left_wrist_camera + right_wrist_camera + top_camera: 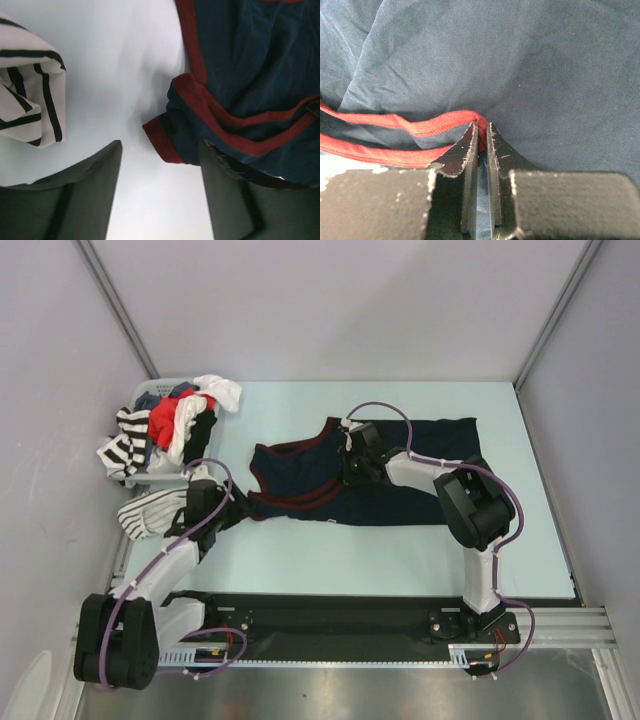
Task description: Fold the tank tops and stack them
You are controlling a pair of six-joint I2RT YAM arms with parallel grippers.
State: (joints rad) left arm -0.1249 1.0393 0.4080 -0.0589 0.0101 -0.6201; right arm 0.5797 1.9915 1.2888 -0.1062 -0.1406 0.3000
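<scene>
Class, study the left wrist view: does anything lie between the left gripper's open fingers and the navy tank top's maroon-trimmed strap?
Nothing visible does. Only bare table shows between the left gripper and the strap of the navy tank top. The striped tank top lies off to one side.

The pale blue surface (400,550) carries a navy tank top (390,505) with maroon trim, spread loosely from the centre toward 2 o'clock. A white striped tank top (150,512) lies bunched at the 9 o'clock edge. A white basket (160,480) heaped with clothes sits at 10 o'clock.
</scene>
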